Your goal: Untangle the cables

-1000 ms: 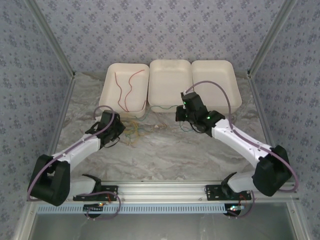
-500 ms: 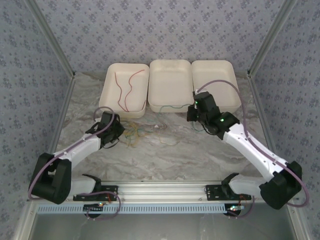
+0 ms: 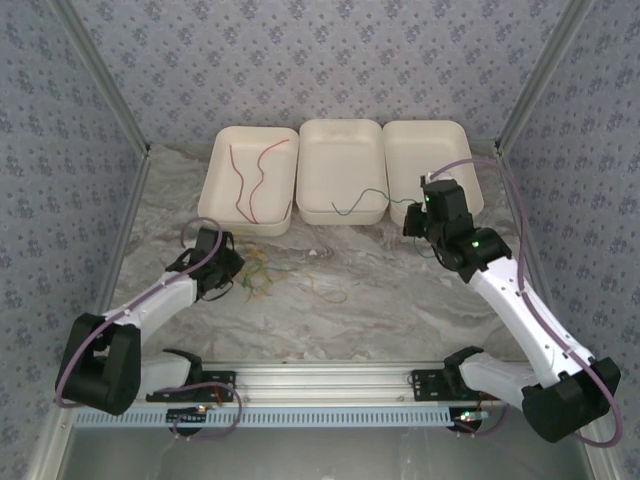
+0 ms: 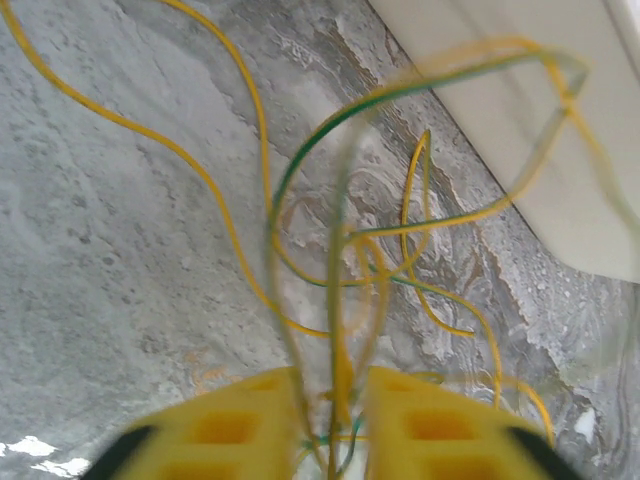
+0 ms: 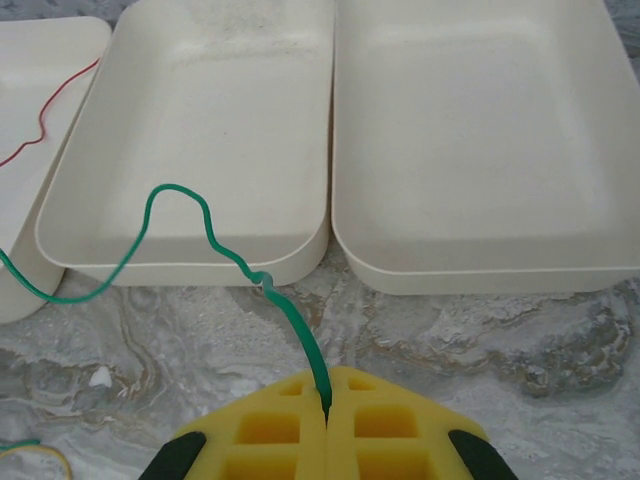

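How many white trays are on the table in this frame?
3, in a row along the far edge: the left tray holds red cables, the middle tray has a green cable crossing its near rim, then the right tray.

Three trays (image 3: 340, 150) line the far side of the table (image 3: 400, 310); cables (image 3: 262, 272) lie before the leftmost.

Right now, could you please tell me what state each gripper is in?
Left gripper: open, yellow and green cables running loose between the jaws.
Right gripper: shut on the green cable.
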Robot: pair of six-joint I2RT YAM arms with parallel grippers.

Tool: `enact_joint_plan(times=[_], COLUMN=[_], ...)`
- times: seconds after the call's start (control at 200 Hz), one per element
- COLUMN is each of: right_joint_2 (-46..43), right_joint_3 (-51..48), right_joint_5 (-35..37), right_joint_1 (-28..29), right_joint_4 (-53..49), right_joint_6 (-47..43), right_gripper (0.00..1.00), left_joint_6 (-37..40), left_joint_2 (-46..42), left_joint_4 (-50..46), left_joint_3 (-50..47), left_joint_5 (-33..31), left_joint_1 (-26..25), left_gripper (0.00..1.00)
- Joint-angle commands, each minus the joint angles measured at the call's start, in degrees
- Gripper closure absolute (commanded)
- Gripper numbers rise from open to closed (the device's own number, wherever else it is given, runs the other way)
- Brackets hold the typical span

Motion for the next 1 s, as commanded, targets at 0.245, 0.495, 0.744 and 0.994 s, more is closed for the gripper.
enact_joint_plan(times=[0.245,0.495,0.744,0.994], right_joint_2=[1.2,4.8,7.2,6.7], right_joint_3=[2.1,4.4,6.1,5.1], right_joint_5=[-9.7,-10.2,-7.8,-7.5], right_joint_1=[3.2,8.0,13.6,16.8], right_joint_4=[4.4,7.0,8.0,8.1], right_joint_6=[-1.0,2.1,3.5,3.3], right_gripper=[1.0,1.0,1.0,1.0], left_joint_6=[1.5,-3.7,-6.6,-5.8], left_joint_2=[-15.3,-11.8,-4.5,-6.2], left_joint_4=[-5.7,0.0,1.9,0.2], left_joint_3=[9.5,13.9,16.3,15.3], left_joint_5=[2.7,3.4,-1.8,-8.4], left_joint_1=[-4.4,-15.0,-20.5,-19.4], left_gripper=[0.18,0.17,0.25,0.72])
